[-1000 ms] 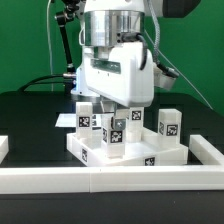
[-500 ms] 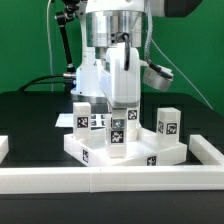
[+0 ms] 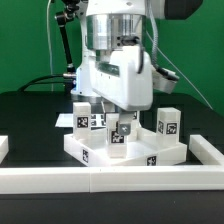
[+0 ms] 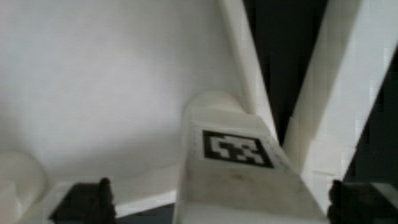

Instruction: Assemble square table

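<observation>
Green wall stands behind the rig, and we see a black surface (image 3: 25, 110) under everything. Starting at the fingers (image 3: 120, 113): they hang spread apart on either side of a leg (image 3: 119, 138), and in the wrist view their dark tips (image 4: 89, 200) sit well clear of that leg's (image 4: 231, 160) two flanks, so we take it that nothing is clamped. We cannot tell from the exterior view alone whether a pad grazes the leg. The leg stands upright on the slab (image 3: 150, 152), tag facing the camera, at the slab's near corner.

Moving outward, the slab lies flat on the surface, its raised rims showing tags along the near edge. Another leg (image 3: 168, 122) stands upright at the slab's far corner on the exterior view's right. Two more legs stand in the exterior view: one (image 3: 83, 117) at the far left corner and one (image 3: 99, 121) just right of centre, partly hidden behind the arm's white body (image 3: 115, 75).

Farther out, a long white rail (image 3: 110, 180) runs along the near edge of the surface, with a short upright end at the exterior view's right. Just behind the slab, a flat white board (image 3: 62, 119) peeks out on the exterior view's left.
</observation>
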